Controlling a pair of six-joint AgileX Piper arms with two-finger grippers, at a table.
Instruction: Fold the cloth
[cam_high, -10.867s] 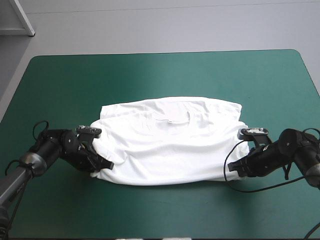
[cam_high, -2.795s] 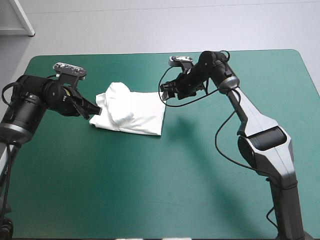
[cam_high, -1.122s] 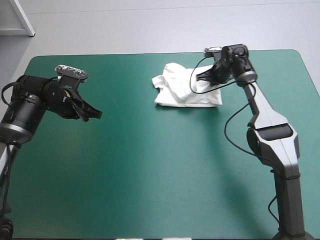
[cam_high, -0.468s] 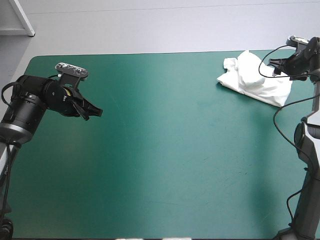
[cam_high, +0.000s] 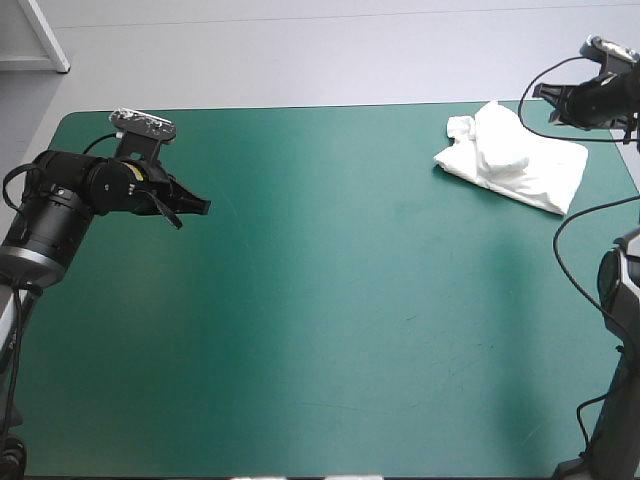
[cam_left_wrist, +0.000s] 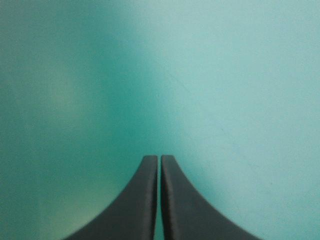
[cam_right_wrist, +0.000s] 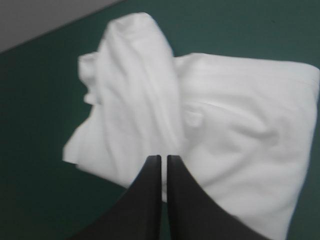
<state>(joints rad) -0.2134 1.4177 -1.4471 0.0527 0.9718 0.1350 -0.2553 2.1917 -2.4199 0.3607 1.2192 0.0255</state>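
Since just before, the right fingers (cam_high: 540, 92) have come off the T-shirt (cam_high: 515, 155) and now hang raised near its far edge, while the left fingers (cam_high: 203, 207) have shifted only a little. The T-shirt lies as a folded bundle on the teal-green surface (cam_high: 320, 330), a rolled lump along one side, under and ahead of the right fingers and well apart from the left ones. Both right fingers are pressed together to a point with nothing between them. The left fingers are likewise closed tip to tip and empty, with only bare surface ahead of and beneath them.
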